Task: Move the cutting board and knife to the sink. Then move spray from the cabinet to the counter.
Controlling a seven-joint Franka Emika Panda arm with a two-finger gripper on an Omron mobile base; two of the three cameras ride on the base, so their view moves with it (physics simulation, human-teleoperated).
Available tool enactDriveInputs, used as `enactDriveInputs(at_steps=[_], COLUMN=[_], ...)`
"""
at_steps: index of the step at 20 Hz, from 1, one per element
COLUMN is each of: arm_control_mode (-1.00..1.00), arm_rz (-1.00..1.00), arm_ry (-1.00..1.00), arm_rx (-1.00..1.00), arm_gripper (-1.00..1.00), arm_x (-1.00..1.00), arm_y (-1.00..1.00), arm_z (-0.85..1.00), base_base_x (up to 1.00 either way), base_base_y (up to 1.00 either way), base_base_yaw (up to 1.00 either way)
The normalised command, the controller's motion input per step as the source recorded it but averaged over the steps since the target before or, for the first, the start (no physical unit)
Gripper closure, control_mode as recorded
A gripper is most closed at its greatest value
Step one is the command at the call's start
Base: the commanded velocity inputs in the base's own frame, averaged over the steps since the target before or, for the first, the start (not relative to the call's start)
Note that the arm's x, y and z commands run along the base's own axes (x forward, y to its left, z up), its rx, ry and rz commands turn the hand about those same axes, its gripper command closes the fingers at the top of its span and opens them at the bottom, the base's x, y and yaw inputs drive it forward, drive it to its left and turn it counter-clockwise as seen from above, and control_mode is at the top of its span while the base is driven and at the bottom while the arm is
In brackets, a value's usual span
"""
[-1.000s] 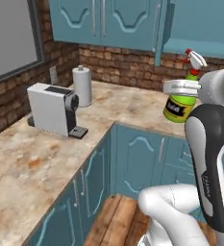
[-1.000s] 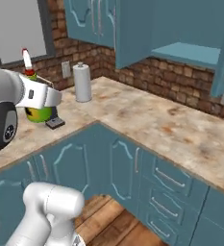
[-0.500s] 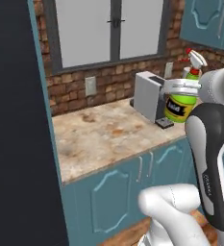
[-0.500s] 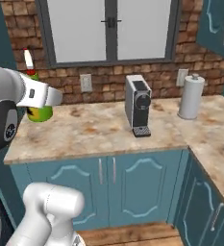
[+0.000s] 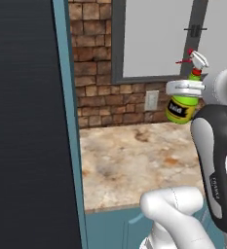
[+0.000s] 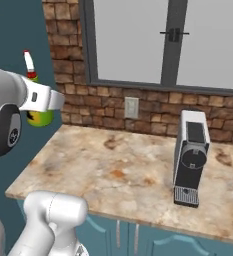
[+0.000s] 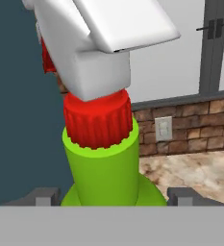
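Clearly the gripper (image 5: 184, 89) has its jaws clamped around the spray bottle (image 5: 182, 107), holding it upright in the air above the counter surface (image 5: 134, 165), near the brick wall and in front of the window (image 5: 159, 36). From the left base camera the bottle's green body and dark label show, but the label's wording is too small to read, and the white forearm covers its right side. From the right base camera the bottle (image 6: 39, 117) is mostly hidden behind the white hand; its green base below the hand and the red-and-white trigger tip with a bit of green above it can be made out. Through the hand camera the bottle (image 7: 106, 168) is cut off low on the neck, so the label is out of sight there, and the two dark fingertips (image 7: 183, 196) peek up on either side of it. A tall dark panel with a teal edge (image 5: 66, 121) blocks whatever lies left of the surface. A coffee machine (image 6: 190, 157) stands on the surface right of the wall outlet (image 6: 131, 107).
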Motion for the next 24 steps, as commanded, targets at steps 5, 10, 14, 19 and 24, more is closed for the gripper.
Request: enactDriveInputs(at_steps=[5, 10, 14, 19, 24], arm_control_mode=[1.0, 1.0, 1.0, -1.0, -1.0], arm_rz=[0.0, 0.0, 0.0, 0.0, 0.01], arm_ry=[0.0, 0.0, 0.0, 0.05, 0.34], arm_rx=[0.0, 0.0, 0.0, 0.0, -0.12], arm_gripper=[1.0, 1.0, 1.0, 1.0, 1.0], arm_x=[0.0, 0.0, 0.0, 0.02, 0.53], arm_y=[0.0, 0.0, 0.0, 0.0, 0.19], arm_z=[0.0, 0.0, 0.0, 0.01, 0.18], base_base_x=[0.01, 0.0, 0.0, 0.0, 0.0], base_base_y=[-0.03, 0.0, 0.0, 0.0, 0.0], base_base_yaw=[0.1, 0.0, 0.0, 0.0, 0.0])
